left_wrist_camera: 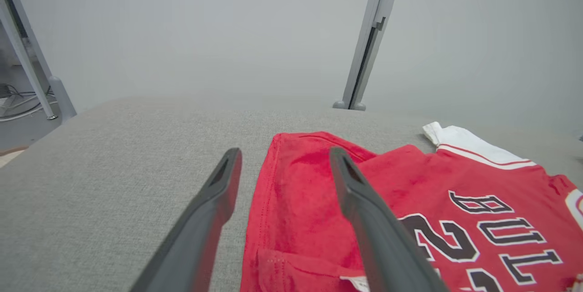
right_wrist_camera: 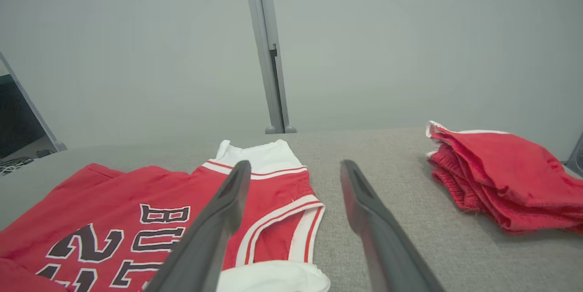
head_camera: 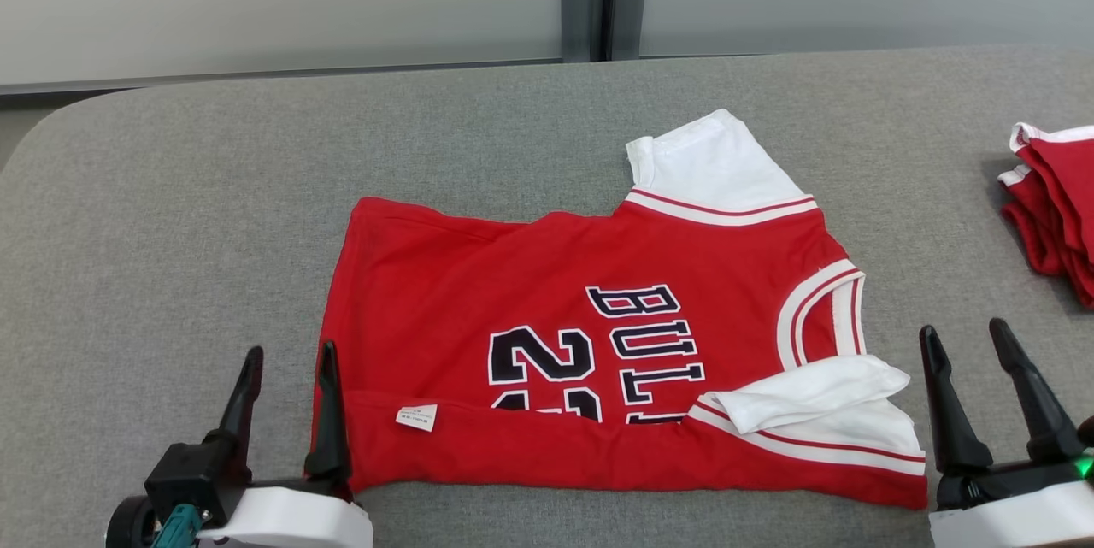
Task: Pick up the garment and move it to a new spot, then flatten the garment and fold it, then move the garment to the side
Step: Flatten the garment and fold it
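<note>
The red garment (head_camera: 598,360) is laid on the worktop (head_camera: 171,232). Its hem edge is seen between the left fingers (head_camera: 327,411), spread apart; the right fingers (head_camera: 944,411), likewise spread, are held just beside its folded sleeve.

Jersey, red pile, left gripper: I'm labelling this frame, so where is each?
jersey (head_camera: 427,291): head view, plain red fabric left of the number.
red pile (right_wrist_camera: 501,164): right wrist view, top layer.
left gripper (head_camera: 291,349): head view, midway between its open fingertips.
</note>
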